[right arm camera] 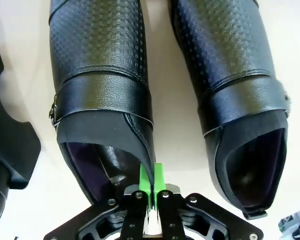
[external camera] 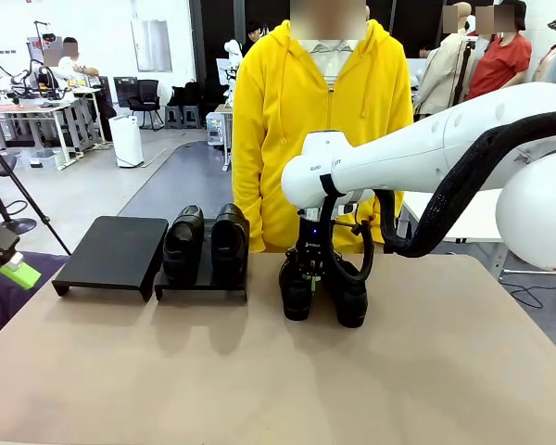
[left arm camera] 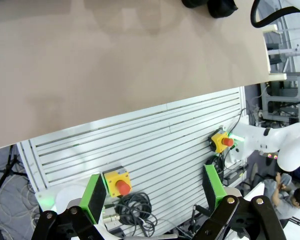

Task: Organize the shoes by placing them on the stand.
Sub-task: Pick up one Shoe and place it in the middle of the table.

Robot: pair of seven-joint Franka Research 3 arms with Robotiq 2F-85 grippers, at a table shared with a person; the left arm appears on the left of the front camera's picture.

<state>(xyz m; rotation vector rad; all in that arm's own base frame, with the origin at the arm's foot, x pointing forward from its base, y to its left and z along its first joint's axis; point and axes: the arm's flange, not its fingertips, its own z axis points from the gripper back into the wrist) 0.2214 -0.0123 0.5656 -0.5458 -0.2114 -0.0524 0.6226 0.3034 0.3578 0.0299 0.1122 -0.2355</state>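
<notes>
Right hand (right arm camera: 151,186) pinching the thin collar wall of one black slip-on shoe (right arm camera: 97,65); twin shoe (right arm camera: 230,75) just beside it, both on the worktop (external camera: 426,371) near the loaded stand (external camera: 200,289). Left hand (left arm camera: 152,195) spread, idle. Probably light, but the glossy leather looks slick and the collar soft: expect toe-heavy sag and swing. Stiffer strap band (right arm camera: 102,107) looks a safer bite.

The tan table (external camera: 426,371) carries a left stand (external camera: 111,252) and right stand (external camera: 201,286) at ten o'clock, two shoes (external camera: 352,301) at twelve
</notes>
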